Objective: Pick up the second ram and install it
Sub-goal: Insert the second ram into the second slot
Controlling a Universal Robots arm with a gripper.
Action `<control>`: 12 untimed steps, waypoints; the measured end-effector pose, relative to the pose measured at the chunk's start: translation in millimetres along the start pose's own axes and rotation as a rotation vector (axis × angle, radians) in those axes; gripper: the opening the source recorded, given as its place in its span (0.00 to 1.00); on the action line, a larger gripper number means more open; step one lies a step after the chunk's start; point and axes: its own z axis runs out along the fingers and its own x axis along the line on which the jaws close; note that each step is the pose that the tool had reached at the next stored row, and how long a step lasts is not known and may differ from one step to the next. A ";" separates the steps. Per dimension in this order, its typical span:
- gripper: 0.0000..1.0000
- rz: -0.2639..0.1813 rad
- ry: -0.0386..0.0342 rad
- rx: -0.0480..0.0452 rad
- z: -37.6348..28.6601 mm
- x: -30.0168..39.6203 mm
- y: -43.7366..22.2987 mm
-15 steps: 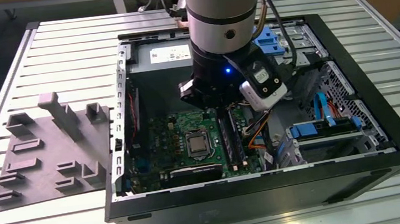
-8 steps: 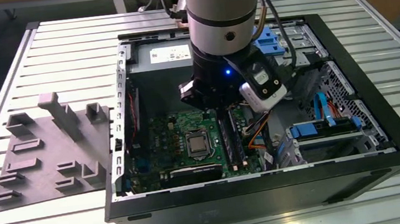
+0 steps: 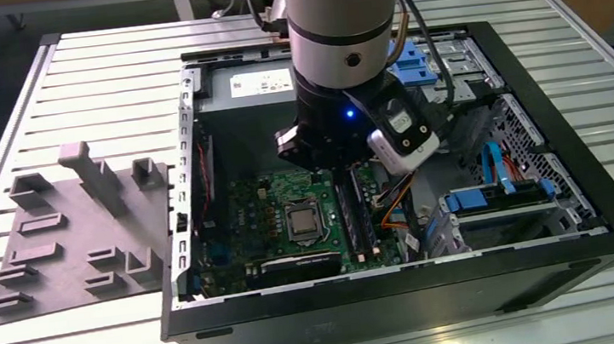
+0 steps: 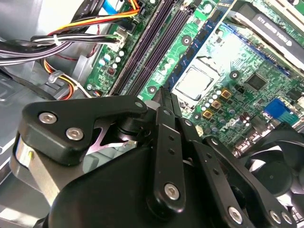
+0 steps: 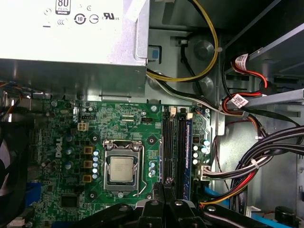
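My gripper [image 5: 164, 186] hangs inside the open computer case [image 3: 411, 294], right over the memory slots [image 5: 172, 147]. In both wrist views its two thin fingers [image 4: 164, 111] are pressed together, with nothing visible between them. A dark stick with a bluish face, seemingly a ram [image 5: 188, 156], stands on edge in the slot beside the bare black ones. In the exterior view a dark stick [image 3: 358, 218] rises from the green motherboard just below the gripper [image 3: 337, 169]. Whether this is the second ram I cannot tell.
The processor socket [image 5: 122, 168] lies beside the slots, and the silver power supply [image 5: 71, 38] sits beyond the board. Cable bundles [image 5: 256, 166] crowd the other side of the slots. A grey foam holder [image 3: 74, 239] lies on the slatted table at the exterior view's left.
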 end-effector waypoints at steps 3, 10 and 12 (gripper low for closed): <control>0.12 0.000 0.0000 0.0001 0.9 -0.2 -0.1; 0.12 0.000 0.0000 0.0000 2.8 -0.2 -0.1; 0.12 0.000 0.0000 0.0000 3.2 -0.2 -0.2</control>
